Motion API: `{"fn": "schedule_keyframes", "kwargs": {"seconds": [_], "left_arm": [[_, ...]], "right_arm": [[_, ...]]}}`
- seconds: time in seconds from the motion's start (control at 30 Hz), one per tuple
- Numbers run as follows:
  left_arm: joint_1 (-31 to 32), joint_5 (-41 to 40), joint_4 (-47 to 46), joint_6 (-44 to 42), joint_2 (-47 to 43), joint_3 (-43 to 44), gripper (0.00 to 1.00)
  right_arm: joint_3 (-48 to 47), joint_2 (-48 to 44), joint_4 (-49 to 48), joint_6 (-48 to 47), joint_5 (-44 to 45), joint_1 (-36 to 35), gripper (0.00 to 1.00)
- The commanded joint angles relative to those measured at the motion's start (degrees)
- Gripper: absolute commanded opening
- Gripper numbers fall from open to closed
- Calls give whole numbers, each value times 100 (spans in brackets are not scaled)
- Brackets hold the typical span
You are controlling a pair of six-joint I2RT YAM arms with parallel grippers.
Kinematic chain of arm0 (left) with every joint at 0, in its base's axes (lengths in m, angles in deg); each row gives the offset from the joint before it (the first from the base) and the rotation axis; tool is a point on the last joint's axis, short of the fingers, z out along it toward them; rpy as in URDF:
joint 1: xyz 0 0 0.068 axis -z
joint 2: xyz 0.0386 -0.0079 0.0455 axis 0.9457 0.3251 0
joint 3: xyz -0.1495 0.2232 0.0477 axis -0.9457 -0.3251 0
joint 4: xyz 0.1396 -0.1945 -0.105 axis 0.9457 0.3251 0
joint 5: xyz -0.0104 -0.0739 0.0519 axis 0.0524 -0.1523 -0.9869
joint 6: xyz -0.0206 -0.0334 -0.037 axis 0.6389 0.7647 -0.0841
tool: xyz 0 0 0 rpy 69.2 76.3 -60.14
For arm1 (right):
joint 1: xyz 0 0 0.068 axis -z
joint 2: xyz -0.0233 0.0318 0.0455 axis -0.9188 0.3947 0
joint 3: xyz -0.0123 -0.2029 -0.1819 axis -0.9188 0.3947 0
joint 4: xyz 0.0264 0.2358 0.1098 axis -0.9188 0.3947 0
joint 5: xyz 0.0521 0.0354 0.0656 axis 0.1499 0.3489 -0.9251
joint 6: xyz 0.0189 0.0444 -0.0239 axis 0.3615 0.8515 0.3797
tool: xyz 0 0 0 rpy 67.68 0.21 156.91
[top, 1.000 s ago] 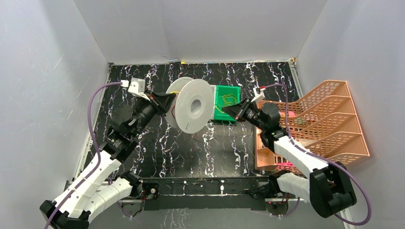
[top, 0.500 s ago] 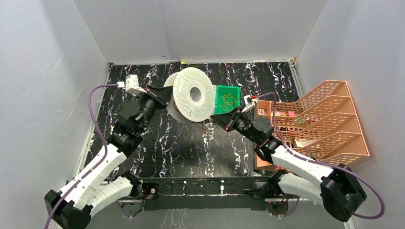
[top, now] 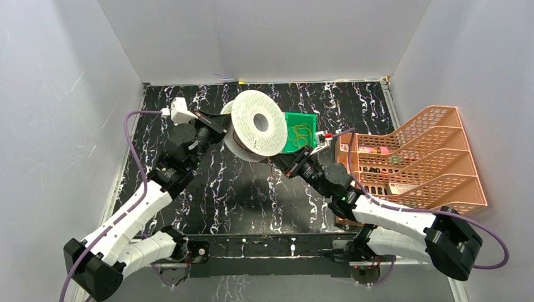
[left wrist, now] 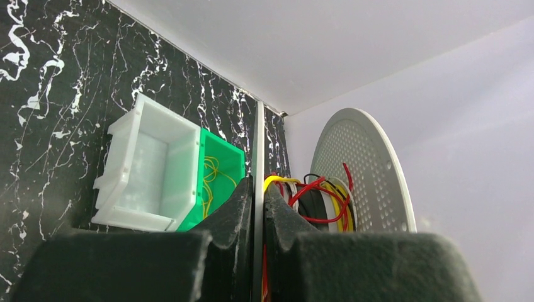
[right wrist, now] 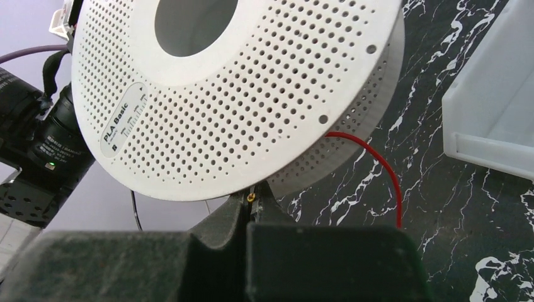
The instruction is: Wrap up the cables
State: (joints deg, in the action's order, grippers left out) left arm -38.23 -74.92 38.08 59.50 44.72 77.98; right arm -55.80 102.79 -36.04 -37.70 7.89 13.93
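The white perforated spool (top: 252,107) is held off the table, tilted with one flange facing up. My left gripper (top: 217,126) is shut on the edge of one flange, a thin white plate between the fingers (left wrist: 258,189). Red, yellow and black wires (left wrist: 315,201) are wound on the hub. My right gripper (top: 293,165) sits just under the spool's lower rim (right wrist: 239,94) and is shut on the end of a thin yellow cable (right wrist: 250,197). More loose yellow cables (top: 302,132) lie in the green bin (left wrist: 211,179). A red wire (right wrist: 384,176) hangs from the spool.
The green bin (top: 310,119) stands behind the spool, with a white bin (left wrist: 151,170) beside it, also in the right wrist view (right wrist: 497,119). An orange tiered file rack (top: 415,163) fills the right side. Grey walls close in on the left, back and right.
The spool has turned its flat face up and shifted slightly back. My right gripper has moved left and nearer, from beside the green bin to under the spool's rim.
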Motion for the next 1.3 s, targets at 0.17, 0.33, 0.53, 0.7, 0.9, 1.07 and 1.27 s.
{"fn": "schedule_keyframes", "kwargs": {"seconds": [0.17,0.33,0.53,0.7,0.9,1.07,1.27], "left_arm": [[-67,-333,-305,663,226,886,0],[-62,-95,-153,732,246,698,0],[-60,566,-115,817,293,418,0],[-58,1071,-76,838,145,88,0],[-68,1510,512,404,-160,-11,0],[-64,2310,858,411,-127,-99,0],[-68,3174,981,525,-127,-328,0]], "right_arm": [[-597,333,-590,-509,478,-715,0],[-945,512,-565,-651,723,-931,0],[-1284,733,-608,-829,1000,-1093,0],[-1399,846,-677,-1052,1346,-1182,0],[-1382,829,-550,-1311,1454,-1188,0],[-1112,966,-829,-1503,1480,-1187,0],[-852,954,-971,-1645,1641,-1192,0]]}}
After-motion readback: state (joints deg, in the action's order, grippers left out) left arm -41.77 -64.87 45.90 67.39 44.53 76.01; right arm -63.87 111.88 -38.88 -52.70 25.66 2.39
